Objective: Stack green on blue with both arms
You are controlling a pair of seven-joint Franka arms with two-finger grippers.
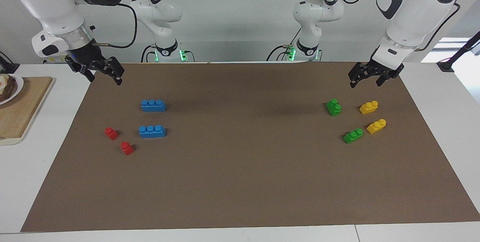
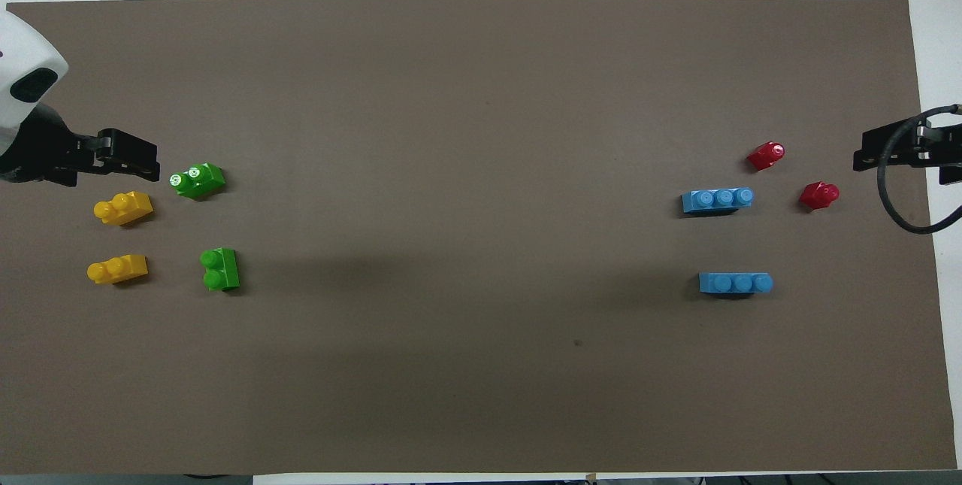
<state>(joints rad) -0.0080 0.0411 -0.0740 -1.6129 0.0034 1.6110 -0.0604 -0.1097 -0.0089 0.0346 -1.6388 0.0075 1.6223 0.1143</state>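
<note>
Two green two-stud bricks lie on the brown mat at the left arm's end: one [image 1: 333,107] [image 2: 218,268] nearer the robots, one [image 1: 353,136] [image 2: 197,180] farther. Two blue three-stud bricks lie at the right arm's end: one [image 1: 153,105] [image 2: 735,283] nearer the robots, one [image 1: 152,131] [image 2: 717,200] farther. My left gripper [image 1: 373,76] [image 2: 129,159] hangs open and empty in the air above the mat's edge, touching no brick. My right gripper [image 1: 101,71] [image 2: 875,153] hangs open and empty over the mat at its own end.
Two yellow bricks [image 1: 368,107] [image 1: 376,126] lie beside the green ones. Two small red bricks [image 1: 111,133] [image 1: 126,148] lie beside the farther blue one. A wooden board [image 1: 20,110] with a plate of food [image 1: 7,88] stands off the mat [image 1: 240,182] at the right arm's end.
</note>
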